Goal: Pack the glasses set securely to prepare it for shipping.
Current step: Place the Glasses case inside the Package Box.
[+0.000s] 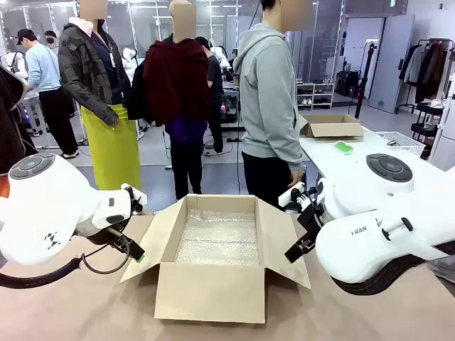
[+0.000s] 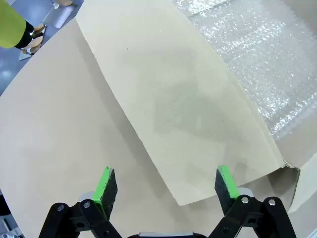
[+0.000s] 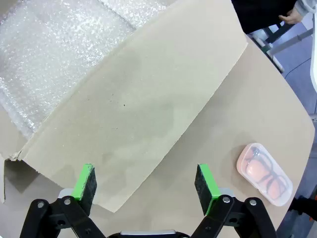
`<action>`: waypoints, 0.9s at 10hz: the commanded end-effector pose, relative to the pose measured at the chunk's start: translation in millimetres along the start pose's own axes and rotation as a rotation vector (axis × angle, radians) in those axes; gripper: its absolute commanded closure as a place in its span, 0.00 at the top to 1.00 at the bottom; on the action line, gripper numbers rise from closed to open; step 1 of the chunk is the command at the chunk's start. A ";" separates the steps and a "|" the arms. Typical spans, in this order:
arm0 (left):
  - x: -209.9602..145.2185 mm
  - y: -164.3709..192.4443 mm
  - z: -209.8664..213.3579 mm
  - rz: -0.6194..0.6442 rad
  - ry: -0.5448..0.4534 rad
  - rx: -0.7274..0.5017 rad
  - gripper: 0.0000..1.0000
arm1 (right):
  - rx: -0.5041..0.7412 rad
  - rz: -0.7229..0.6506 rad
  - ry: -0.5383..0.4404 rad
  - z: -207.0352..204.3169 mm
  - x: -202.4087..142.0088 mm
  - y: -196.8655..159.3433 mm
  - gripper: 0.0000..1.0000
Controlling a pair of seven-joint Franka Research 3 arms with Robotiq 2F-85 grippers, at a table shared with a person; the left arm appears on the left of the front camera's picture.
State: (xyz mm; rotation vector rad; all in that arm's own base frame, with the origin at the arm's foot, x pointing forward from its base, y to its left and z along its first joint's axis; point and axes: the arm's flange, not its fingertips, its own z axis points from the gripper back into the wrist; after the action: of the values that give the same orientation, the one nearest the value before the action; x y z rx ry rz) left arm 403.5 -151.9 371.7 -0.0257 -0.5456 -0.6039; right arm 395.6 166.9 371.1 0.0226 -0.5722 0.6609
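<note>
Brown cardboard box (image 1: 213,284) stands open in the middle of the table (image 1: 71,312), its flaps spread outward and its floor lined with bubble wrap (image 1: 217,238). Over the box's left flap hovers the left gripper (image 2: 164,173), its fingers (image 2: 105,183) spread wide and empty. Above the right flap hangs the right gripper (image 3: 144,171), fingers likewise wide with nothing between them. The pale pink glasses case (image 3: 262,173) lies on the table outside the box, near that flap, dark-framed glasses showing through it. A person (image 1: 266,92) in a grey hoodie stands at the far side.
</note>
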 end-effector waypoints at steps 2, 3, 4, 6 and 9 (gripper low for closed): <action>0.0 -0.1 0.0 0.000 0.000 0.000 1.00 | 0.000 0.000 0.000 0.0 0.0 0.0 1.00; 0.0 -0.1 0.0 0.000 0.000 0.000 1.00 | 0.000 0.000 0.000 0.0 0.0 0.0 1.00; 0.0 -0.1 0.0 0.000 0.000 0.000 1.00 | 0.000 0.000 0.000 0.0 0.0 0.0 1.00; 0.0 -0.1 0.0 0.000 0.000 0.000 1.00 | 0.000 0.000 0.000 0.0 0.0 0.0 1.00; 0.0 -0.1 0.0 0.000 0.000 0.000 1.00 | 0.000 0.000 0.000 0.0 0.0 0.0 1.00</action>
State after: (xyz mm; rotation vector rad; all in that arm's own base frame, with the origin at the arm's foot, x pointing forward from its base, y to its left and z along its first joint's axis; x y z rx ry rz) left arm 403.2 -152.8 371.7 -0.0257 -0.5456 -0.6062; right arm 395.7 166.7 371.2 0.0213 -0.5723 0.6624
